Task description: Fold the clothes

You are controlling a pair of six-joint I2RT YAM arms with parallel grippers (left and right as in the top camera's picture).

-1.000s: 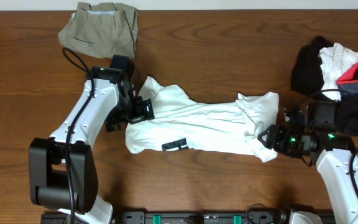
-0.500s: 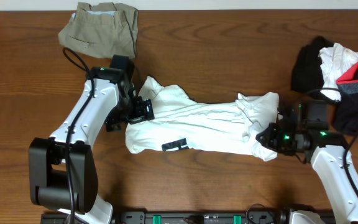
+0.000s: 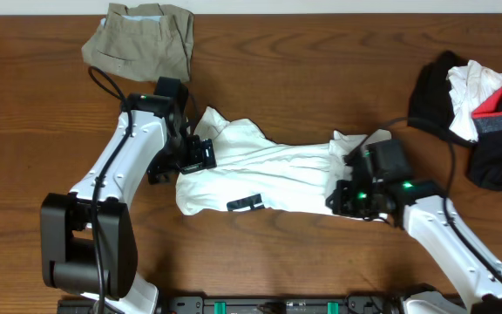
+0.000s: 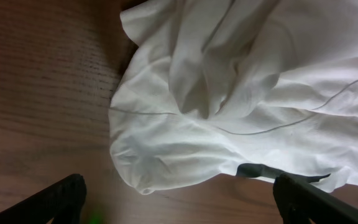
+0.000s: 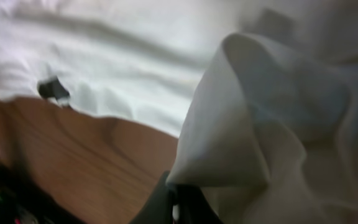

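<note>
White shirt crumpled on wooden table | left fingers wide (above its corner) | right fingers pinching a fold

Robot lab: 2 arms, wood table

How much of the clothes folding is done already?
One piece looks done: the khaki shorts lie folded near the top of the overhead view. In hand is the white shirt, stretched out and crumpled. The right hand is shut on one end of it, and the left hand hangs open over the other. Left to do: finish that shirt, then fold the pile of black, white and red clothes.
</note>
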